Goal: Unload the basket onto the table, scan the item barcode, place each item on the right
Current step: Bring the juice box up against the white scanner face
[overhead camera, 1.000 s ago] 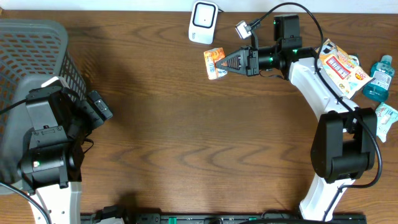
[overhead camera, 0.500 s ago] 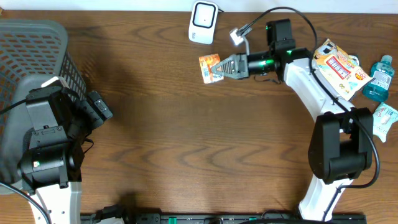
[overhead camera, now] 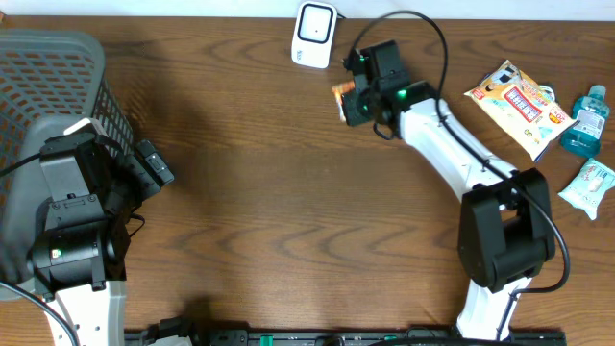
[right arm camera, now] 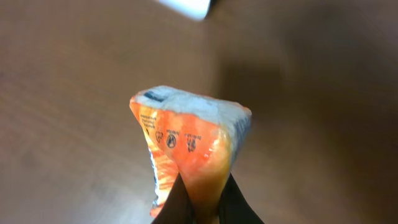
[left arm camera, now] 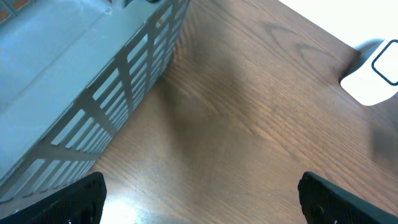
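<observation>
Fingers (right arm camera: 175, 210) of the right gripper (right arm camera: 199, 208) are pinched tight on the bottom edge of the orange packet (right arm camera: 189, 146); dark tips meet at the lower edge of the R wrist view; the packet stands up out of them, white crimped seal on top, small print & symbols on the face toward the cam; no barcode legible there. From overhead the gripper sits near the table's (overhead camera: 288, 221) far edge, a bit right of centre; only a sliver of orange shows at its left side, rest hidden under the wrist. White scanner (overhead camera: 314, 34) stands at the far edge, just left of & beyond the packet, near but apart; a blurred white corner of it shows at the top of the R wrist view.

Left gripper (left arm camera: 200, 202): jaws spread wide, nothing between them, tips showing only at the two bottom corners of the L wrist view; it hangs over bare wood near the table's left edge, beside the grey basket (overhead camera: 53, 72), which fills the far-left corner.

Toward the far-right corner lies a snack bag (overhead camera: 519, 101); a blue bottle (overhead camera: 583, 120) is at the right edge just beside it; a small pale pouch (overhead camera: 591, 183) lies nearer the front along the same edge.
</observation>
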`<state>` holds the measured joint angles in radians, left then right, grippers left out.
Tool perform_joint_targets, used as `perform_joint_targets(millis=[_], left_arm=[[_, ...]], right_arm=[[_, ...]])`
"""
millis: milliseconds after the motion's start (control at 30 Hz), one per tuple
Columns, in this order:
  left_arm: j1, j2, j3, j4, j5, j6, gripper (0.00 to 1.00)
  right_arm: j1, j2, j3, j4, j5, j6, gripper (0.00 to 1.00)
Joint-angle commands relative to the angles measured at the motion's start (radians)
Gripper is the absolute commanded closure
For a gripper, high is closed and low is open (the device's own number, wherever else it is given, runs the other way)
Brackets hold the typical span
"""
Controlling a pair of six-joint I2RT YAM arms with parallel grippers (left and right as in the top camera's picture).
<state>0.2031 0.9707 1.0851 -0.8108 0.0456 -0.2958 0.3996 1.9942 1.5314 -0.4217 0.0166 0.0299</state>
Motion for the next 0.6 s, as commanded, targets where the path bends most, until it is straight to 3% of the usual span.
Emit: perform_joint_targets(millis=[0,300,433,567], left_arm=[[0.006,0.002,0.005,0.000,-0.012,-0.009,0.02],[0.006,0.002,0.005,0.000,-0.012,-0.009,0.02],[0.006,0.002,0.005,0.000,-0.012,-0.009,0.02],[0.006,0.002,0.005,0.000,-0.012,-0.009,0.02]], right_arm=[[0.029,-0.006,0.010,0.088,0.222,-0.156,0.99],[0.022,-0.001,0.019,0.389,0.211,-0.320,0.99],[0.006,0.059,0.148,0.337,0.158,-0.378,0.99],[0.004,0.210,0.425,0.201,0.153,-0.464,0.99]])
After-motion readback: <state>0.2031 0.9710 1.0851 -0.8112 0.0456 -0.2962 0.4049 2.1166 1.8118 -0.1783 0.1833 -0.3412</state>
